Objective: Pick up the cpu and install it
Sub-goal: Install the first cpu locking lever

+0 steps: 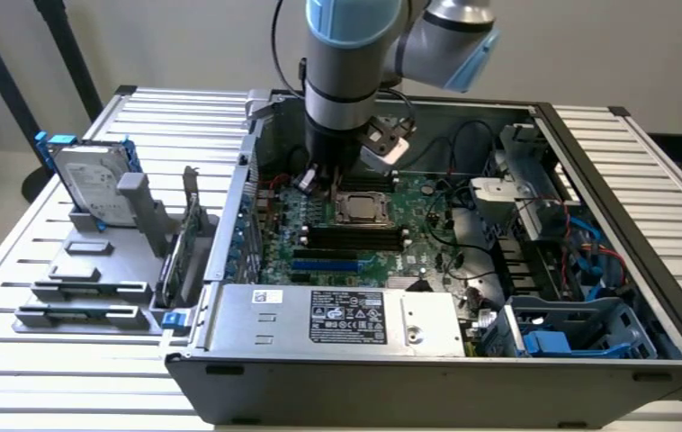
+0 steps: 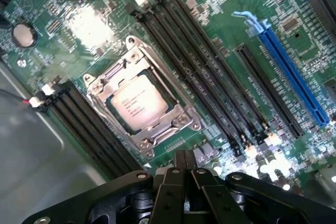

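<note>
Closed, with its fingers pressed together and nothing between them, the end effector [image 2: 185, 167] hangs over the motherboard [image 2: 220, 51] inside the open computer case [image 1: 629, 180], near the case's rear wall. In the exterior view the arm [image 1: 341, 81] comes down from above into the case, ending just beside the processor socket.

Seated in that socket [image 2: 139, 106] lies the cpu [image 2: 135, 103], flat, its silver-grey top facing up with printed lettering, ringed by the metal retention frame. Black memory slots [image 2: 210, 82] run on both sides of the socket, and a long blue expansion slot [image 2: 291, 77] lies further off on the board.

Also in the case: a grey power supply box [image 1: 341, 315] with a label along the front edge, bundles of black cables [image 1: 462, 225], and a drive cage with blue clips [image 1: 557, 337] at the front corner on the exterior view's right.

Outside the case, toward the bench's [image 1: 29, 270] edge on the exterior view's left, a hard drive [image 1: 92, 184] in a blue frame stands upright in grey holder blocks [image 1: 89, 288].
</note>
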`<state>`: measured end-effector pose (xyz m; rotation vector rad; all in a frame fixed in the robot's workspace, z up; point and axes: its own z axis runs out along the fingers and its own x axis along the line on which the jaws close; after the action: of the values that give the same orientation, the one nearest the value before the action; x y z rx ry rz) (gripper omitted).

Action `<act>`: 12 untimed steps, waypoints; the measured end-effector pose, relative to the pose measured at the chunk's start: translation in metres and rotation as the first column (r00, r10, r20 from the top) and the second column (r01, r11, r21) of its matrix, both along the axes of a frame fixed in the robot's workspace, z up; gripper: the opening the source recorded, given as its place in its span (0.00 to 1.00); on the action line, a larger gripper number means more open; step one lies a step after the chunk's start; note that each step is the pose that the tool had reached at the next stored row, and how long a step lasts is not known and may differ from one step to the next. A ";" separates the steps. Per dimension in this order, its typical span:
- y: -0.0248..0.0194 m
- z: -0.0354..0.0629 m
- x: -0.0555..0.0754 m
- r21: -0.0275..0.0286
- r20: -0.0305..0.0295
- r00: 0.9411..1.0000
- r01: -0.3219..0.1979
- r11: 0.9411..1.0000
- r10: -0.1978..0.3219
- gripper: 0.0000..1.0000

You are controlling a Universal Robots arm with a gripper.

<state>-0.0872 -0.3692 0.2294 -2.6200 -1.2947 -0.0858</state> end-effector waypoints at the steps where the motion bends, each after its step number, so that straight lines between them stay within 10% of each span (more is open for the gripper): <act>1: 0.0021 0.0011 0.000 0.000 0.000 1.000 -0.005 1.000 0.005 0.11; 12: 0.0092 0.0063 0.000 -0.005 0.000 0.999 -0.044 0.999 0.044 0.11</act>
<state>-0.0872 -0.3601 0.2357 -2.5940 -1.3530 -0.0754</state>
